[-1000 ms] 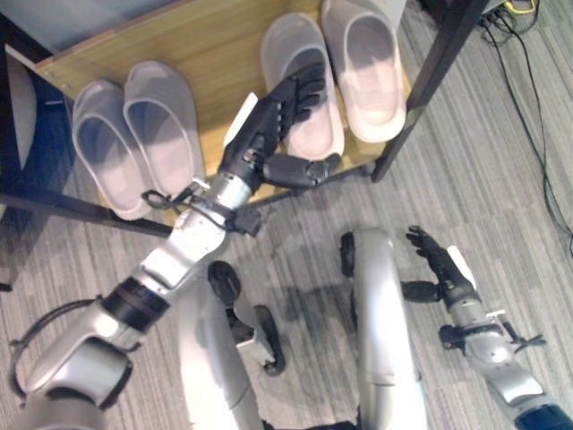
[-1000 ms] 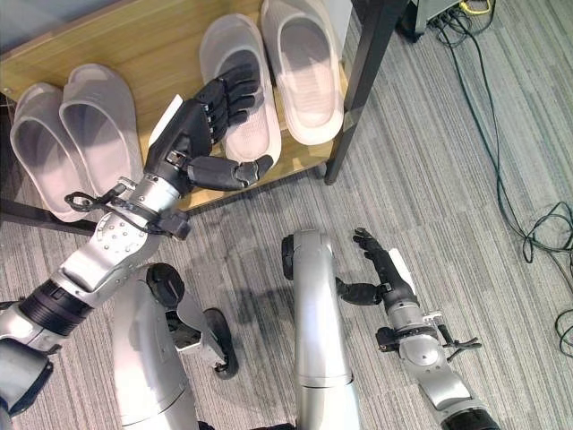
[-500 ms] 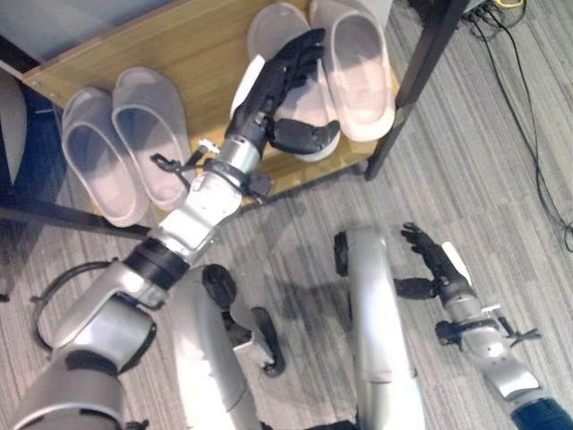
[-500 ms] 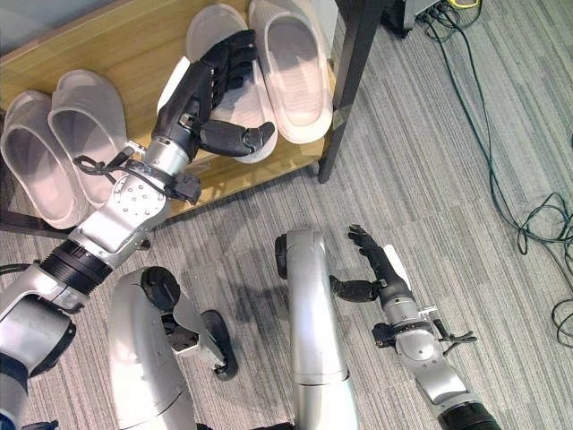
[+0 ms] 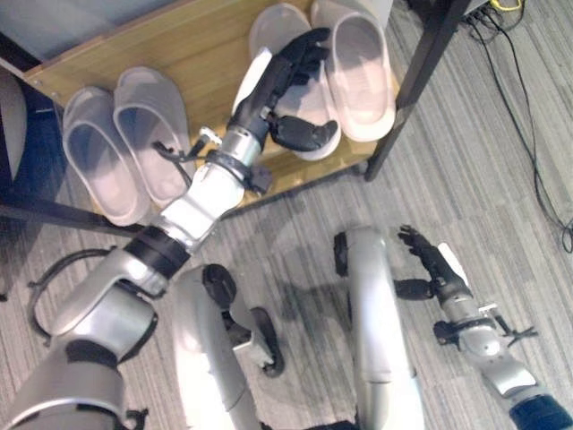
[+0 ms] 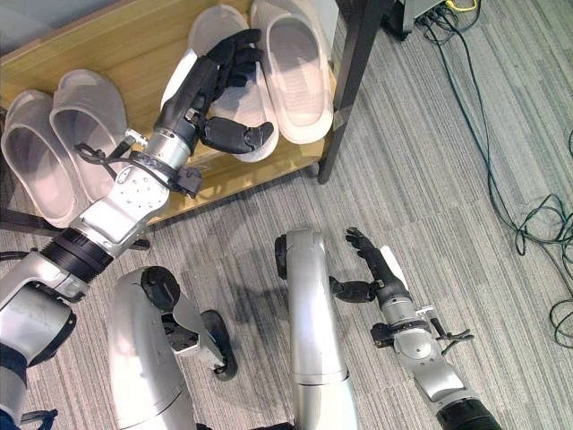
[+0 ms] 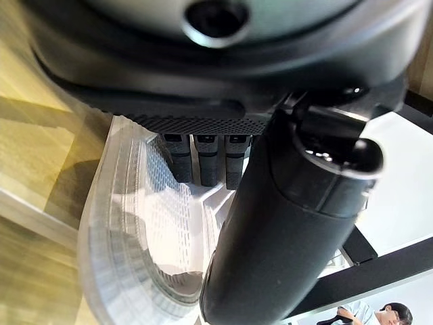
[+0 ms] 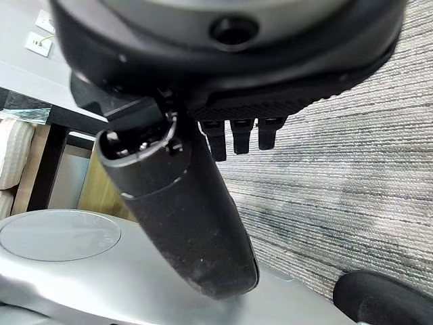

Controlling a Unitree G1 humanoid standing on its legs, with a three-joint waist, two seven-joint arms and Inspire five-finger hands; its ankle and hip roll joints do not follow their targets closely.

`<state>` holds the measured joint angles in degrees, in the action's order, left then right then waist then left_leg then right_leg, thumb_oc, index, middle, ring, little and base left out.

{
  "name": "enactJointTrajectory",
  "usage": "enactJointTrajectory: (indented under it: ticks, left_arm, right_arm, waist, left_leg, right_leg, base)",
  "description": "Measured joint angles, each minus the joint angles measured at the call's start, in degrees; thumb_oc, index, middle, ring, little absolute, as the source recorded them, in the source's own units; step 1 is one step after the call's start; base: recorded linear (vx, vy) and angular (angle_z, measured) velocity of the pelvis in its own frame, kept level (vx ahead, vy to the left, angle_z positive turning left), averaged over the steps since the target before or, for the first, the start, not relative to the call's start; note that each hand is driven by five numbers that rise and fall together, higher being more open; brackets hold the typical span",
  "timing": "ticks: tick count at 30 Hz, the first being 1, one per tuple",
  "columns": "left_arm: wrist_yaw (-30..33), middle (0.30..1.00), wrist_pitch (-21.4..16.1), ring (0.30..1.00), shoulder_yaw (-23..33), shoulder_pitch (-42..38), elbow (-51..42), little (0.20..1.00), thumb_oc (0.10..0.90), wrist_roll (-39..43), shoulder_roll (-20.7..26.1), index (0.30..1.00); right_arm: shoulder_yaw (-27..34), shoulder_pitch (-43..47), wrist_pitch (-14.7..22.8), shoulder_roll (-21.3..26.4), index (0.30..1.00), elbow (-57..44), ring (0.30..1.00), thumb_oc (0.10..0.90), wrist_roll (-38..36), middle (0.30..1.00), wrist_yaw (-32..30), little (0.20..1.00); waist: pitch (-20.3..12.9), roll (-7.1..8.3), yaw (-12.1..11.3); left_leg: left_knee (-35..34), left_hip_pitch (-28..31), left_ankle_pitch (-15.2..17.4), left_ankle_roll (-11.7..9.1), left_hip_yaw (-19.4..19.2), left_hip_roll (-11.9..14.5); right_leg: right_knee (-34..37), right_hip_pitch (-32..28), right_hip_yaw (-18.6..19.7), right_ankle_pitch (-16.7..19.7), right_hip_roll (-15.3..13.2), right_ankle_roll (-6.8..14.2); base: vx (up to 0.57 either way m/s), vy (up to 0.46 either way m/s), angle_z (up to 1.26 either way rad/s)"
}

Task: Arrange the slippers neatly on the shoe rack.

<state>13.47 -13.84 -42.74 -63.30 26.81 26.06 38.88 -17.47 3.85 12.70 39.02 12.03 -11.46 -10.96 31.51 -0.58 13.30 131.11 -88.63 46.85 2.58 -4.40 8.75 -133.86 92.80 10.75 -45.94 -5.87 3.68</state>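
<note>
On the shoe rack (image 5: 215,54), 4 slippers lay in 2 pairs. The left hand (image 5: 273,85) rested straight-fingered on the near slipper (image 5: 300,98) of the pair toward 1 o'clock, thumb beside its heel. The right hand (image 6: 380,269) hung relaxed over the carpet (image 6: 466,179) at 4 o'clock.

The floor is a grey carpet (image 6: 466,179) with thin stripes. Some black cables (image 6: 501,134) lie on it, running from a dark box (image 6: 421,13) near the top edge with a yellow cable (image 6: 466,4) by it. A black post (image 6: 345,85) stands on the carpet. A person (image 7: 369,315) shows small in the left wrist view.
</note>
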Motion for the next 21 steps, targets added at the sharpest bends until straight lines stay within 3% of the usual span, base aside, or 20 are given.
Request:
enactJointTrajectory:
  ticks: [16,21]
  left_arm:
    - [1.4,0.9,1.08,0.9,0.32,0.79,-3.18,0.9,0.8,0.8,0.32,0.9]
    - [2.14,0.9,1.23,0.9,5.51,7.1,-11.03,0.9,0.8,3.08,0.94,0.9]
  right_arm:
    - [-0.02,-0.54,0.04,-0.04,0.9,0.27,0.9,0.8,0.04,0.9,-0.14,0.9]
    - [0.04,-0.63,0.03,-0.11,0.9,0.24,0.9,0.8,0.16,0.9,-0.18,0.9]
  waist:
    - [0.05,0.34,-0.95]
    - [0.06,0.35,-1.06]
  left_leg:
    - [0.25,0.3,0.13,-0.26,0.03,0.18]
    - [0.25,0.13,0.22,-0.44,0.07,0.14]
  right_leg:
    - [-0.46,0.05,0.04,-0.01,0.28,-0.02]
    - [-0.51,0.22,-0.01,-0.03,0.28,-0.05]
  base:
    - [0.0,0.0,0.0]
    - [0.0,0.0,0.0]
